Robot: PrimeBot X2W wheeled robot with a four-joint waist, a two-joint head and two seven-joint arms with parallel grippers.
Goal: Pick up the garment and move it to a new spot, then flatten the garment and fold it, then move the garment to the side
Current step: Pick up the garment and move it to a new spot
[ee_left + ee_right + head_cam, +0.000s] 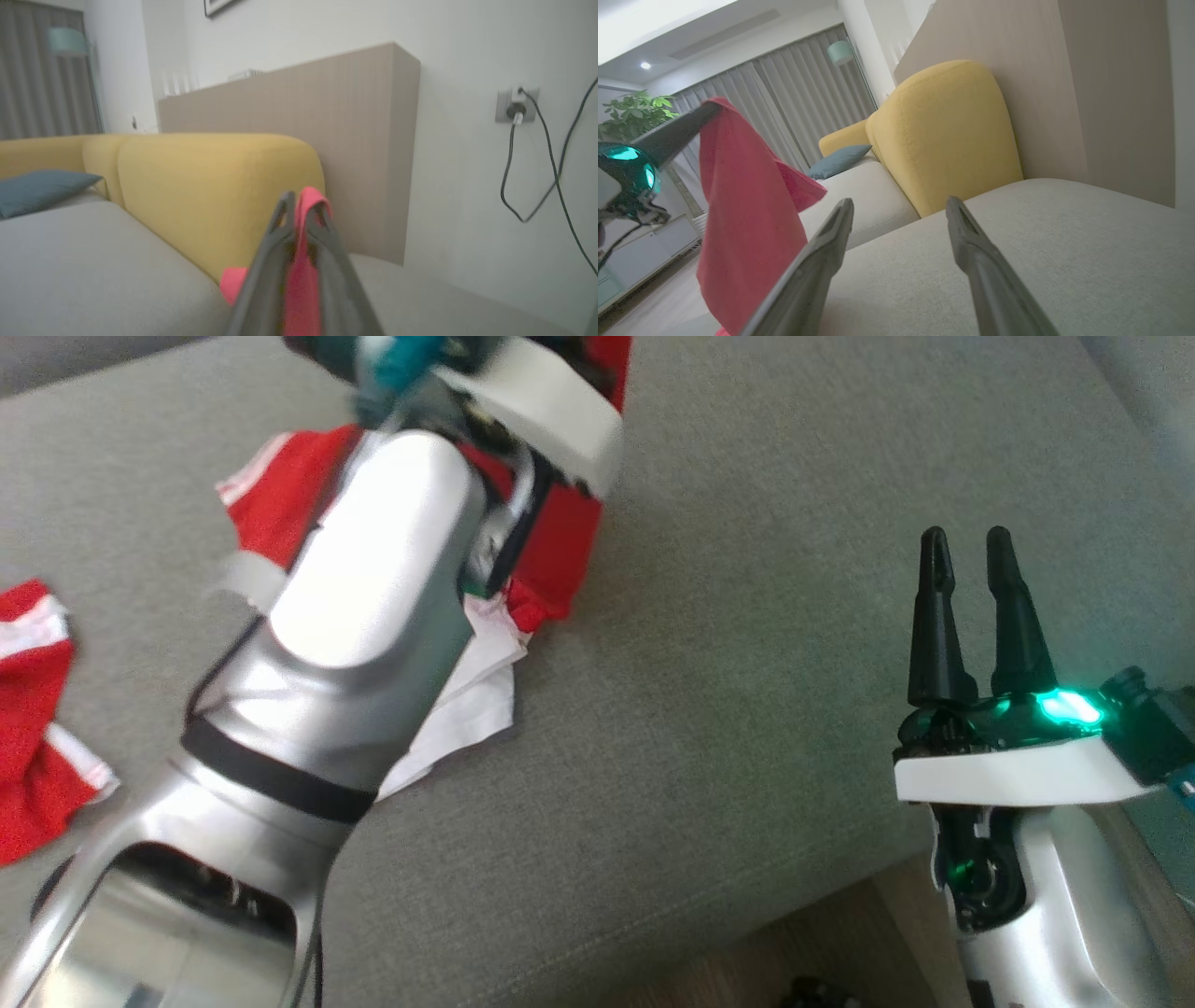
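Observation:
The garment (pixel 560 537) is red with white stripes and a white inner part. It hangs lifted over the grey sofa seat (pixel 766 616), half hidden behind my left forearm (pixel 373 607). In the left wrist view my left gripper (pixel 299 198) is shut on a fold of the garment (pixel 302 275), and the cloth sticks out past the fingertips. The right wrist view shows the garment (pixel 742 219) dangling from that gripper as a long red drape. My right gripper (pixel 971 546) stands open to the right, apart from the cloth, with nothing between its fingers (pixel 836 228).
A red and white piece of cloth (pixel 33 719) lies at the seat's left edge; I cannot tell whether it belongs to the same garment. A yellow backrest (pixel 210 186) and a blue cushion (pixel 39 189) lie beyond. Wooden floor (pixel 803 943) shows past the seat's front edge.

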